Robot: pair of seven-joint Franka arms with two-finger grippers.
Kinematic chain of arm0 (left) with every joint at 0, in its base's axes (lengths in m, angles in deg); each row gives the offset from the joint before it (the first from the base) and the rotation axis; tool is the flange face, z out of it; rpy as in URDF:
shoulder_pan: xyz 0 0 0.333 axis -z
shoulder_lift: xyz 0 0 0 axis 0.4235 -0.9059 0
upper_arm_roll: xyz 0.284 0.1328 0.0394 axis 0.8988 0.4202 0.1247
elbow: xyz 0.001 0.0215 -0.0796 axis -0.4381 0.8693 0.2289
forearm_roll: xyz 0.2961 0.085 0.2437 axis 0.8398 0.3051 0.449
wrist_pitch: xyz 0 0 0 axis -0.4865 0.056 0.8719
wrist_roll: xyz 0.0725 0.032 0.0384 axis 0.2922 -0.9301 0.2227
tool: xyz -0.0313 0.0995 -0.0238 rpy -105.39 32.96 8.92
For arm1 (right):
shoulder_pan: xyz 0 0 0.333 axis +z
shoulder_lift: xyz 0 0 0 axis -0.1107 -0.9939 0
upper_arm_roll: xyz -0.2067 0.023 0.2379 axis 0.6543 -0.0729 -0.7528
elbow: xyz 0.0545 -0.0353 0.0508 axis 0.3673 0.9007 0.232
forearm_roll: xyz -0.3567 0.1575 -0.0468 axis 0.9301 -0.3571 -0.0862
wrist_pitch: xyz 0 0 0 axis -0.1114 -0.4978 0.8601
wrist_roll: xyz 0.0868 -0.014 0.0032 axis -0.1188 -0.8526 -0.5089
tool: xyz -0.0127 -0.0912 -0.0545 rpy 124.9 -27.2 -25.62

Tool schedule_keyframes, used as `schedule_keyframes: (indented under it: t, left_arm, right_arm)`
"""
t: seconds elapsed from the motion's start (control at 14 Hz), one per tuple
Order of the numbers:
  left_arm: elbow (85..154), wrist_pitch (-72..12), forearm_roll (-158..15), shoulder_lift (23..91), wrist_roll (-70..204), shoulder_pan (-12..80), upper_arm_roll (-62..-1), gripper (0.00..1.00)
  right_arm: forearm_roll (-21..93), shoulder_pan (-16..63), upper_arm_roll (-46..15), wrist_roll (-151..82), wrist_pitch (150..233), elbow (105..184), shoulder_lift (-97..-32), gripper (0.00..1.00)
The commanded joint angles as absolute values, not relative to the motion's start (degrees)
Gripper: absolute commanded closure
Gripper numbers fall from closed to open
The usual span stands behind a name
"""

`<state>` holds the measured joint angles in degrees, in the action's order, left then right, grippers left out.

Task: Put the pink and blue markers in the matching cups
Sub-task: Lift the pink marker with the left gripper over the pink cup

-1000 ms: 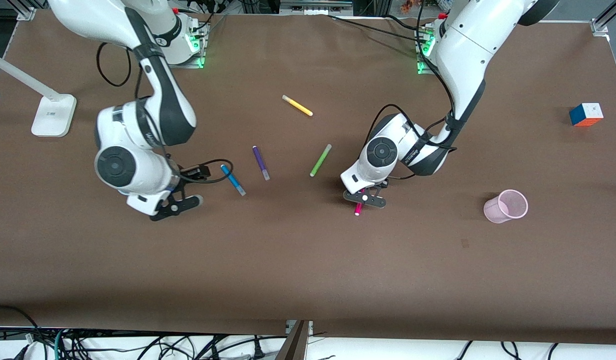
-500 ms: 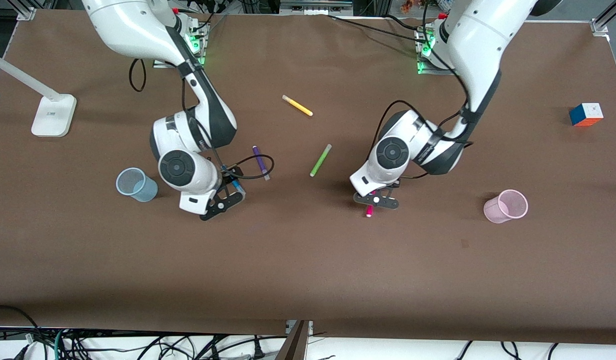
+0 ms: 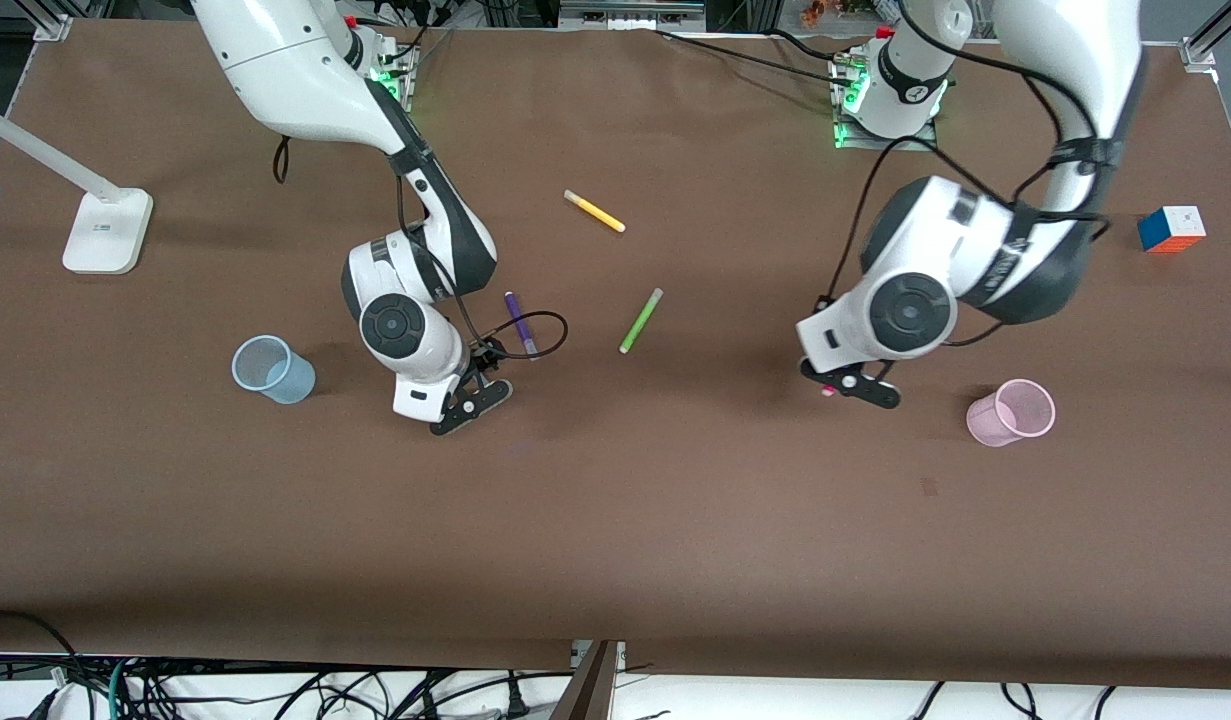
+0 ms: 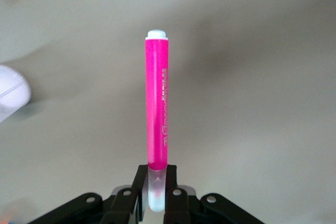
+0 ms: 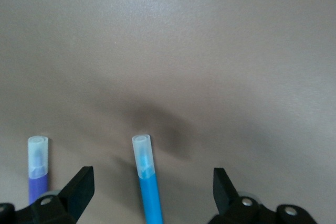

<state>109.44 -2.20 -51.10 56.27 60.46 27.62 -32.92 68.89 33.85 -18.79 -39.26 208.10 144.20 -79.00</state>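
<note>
A: Front view first?
B: The left gripper (image 3: pixel 848 385), over the tabletop (image 3: pixel 615 520) beside the pink cup (image 3: pixel 1012 412), is clenched on the pink marker (image 3: pixel 828 391). The right gripper (image 3: pixel 469 404) hangs with fingers spread wide, near the purple marker (image 3: pixel 520 324); the blue cup (image 3: pixel 272 369) stands toward the right arm's end.

A: Left wrist view?
B: The pink marker (image 4: pixel 157 111) is pinched by its pale cap.

A: Right wrist view?
B: The blue marker (image 5: pixel 146 178) lies between the spread fingers (image 5: pixel 79 190), ungrasped.
</note>
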Motion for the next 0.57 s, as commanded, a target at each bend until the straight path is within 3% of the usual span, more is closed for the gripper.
schedule_keyframes:
  t: [0.0,0.21,0.43,0.5]
  left_arm:
    - [106.24,3.22,-47.69,55.24,48.94,22.44,-33.03,1.0]
    - [103.71,8.31,-36.55,53.76,42.06,21.45,-32.77,1.0]
    - [101.93,9.74,-23.89,50.85,32.49,21.45,-29.44,1.0]
    - [101.93,9.65,-20.55,50.06,28.98,21.45,-28.38,1.0]
  right_arm:
    - [67.97,34.04,-18.88,-40.41,212.64,148.0,-77.82,0.0]
    - [67.97,34.66,-19.06,-40.41,213.35,148.98,-77.82,0.0]
    - [67.88,34.66,-19.06,-40.32,213.61,149.33,-77.73,0.21]
    - [67.88,34.66,-19.06,-40.32,213.61,149.33,-77.82,0.24]
